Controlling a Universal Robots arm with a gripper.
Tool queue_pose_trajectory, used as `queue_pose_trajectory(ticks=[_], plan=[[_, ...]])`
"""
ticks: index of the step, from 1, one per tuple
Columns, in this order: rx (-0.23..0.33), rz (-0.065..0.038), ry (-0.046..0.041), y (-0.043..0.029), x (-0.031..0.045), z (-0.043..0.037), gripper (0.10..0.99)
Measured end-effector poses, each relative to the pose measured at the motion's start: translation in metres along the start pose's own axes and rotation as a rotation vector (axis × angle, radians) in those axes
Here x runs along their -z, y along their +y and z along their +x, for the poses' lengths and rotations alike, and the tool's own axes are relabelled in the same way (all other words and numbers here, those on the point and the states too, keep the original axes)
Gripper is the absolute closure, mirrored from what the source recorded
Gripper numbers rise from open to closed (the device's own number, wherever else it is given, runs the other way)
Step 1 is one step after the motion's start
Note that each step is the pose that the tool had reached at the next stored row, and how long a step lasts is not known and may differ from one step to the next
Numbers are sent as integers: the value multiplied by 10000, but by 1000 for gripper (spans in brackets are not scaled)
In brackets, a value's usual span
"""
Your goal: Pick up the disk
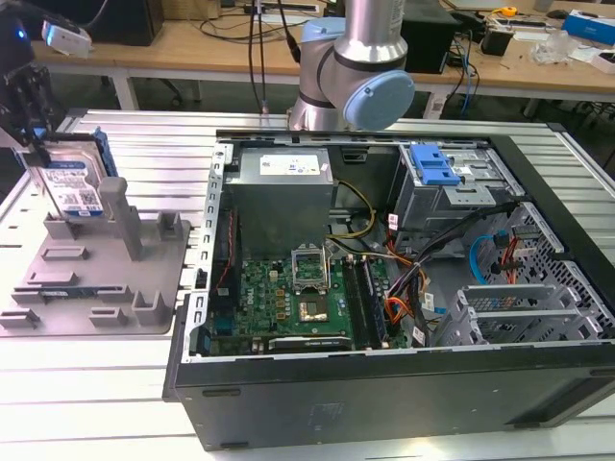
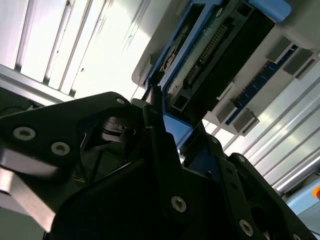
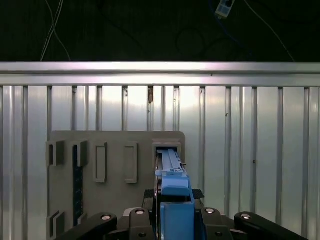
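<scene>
At the upper left of the exterior view, the black claw (image 1: 38, 144) is clamped on the disk (image 1: 75, 187) — a flat silver hard drive with a white-and-blue barcode label and blue plastic rails along its edges. The disk stands upright on edge, its lower end at or in a raised holder of the grey plastic slotted fixture plate (image 1: 96, 279); whether it has lifted clear of that holder cannot be told. The plate lies flat on the ribbed aluminium desk (image 1: 115, 394).

In the first wrist view, low in the frame, the claw's black fingers (image 3: 145, 220) sit tight on either side of the disk's blue rail (image 3: 175, 200), with the narrow edge of the drive running up into the plate's slot (image 3: 170, 150). In the second wrist view the disk (image 2: 210, 55) shows its dark underside and connector strip toward the upper right — the blue rail (image 2: 175, 127) is pinched between the black finger links.

Right of the plate in the exterior view lies an open black computer case (image 1: 404, 384) with a green motherboard (image 1: 298, 303) and a blue plastic drive-bay latch (image 1: 434, 165) on a metal cage. The robot's silver-and-pale-blue arm joint (image 1: 360, 77) rises behind the case at top centre.
</scene>
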State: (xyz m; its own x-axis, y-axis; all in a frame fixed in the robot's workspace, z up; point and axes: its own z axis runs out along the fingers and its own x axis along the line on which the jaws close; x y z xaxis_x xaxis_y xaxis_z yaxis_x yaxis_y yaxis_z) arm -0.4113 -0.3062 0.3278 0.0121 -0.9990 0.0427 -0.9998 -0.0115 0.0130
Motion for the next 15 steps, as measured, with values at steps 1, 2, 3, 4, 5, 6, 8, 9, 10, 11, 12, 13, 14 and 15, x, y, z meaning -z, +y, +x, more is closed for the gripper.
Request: queue_pose_trajectory(ticks=[1, 2, 3, 4, 5, 6, 8, 9, 10, 11, 12, 13, 14, 15], plan=[[1, 0, 0, 1, 43, 2, 718], [2, 1, -2, 1, 106, 4, 718], [2, 0, -4, 2, 151, 6, 718], [3, 1, -7, 3, 205, 9, 718], [3, 2, -10, 3, 249, 11, 718], [3, 2, -12, 4, 291, 12, 718], [3, 3, -17, 5, 403, 17, 718], [4, 3, -19, 6, 451, 19, 718], [3, 2, -22, 7, 534, 23, 718], [3, 3, -25, 8, 617, 26, 718], [3, 2, -28, 9, 711, 30, 718], [4, 4, -30, 10, 786, 34, 718], [4, 3, -31, 11, 875, 37, 718], [4, 3, -32, 12, 941, 40, 718]])
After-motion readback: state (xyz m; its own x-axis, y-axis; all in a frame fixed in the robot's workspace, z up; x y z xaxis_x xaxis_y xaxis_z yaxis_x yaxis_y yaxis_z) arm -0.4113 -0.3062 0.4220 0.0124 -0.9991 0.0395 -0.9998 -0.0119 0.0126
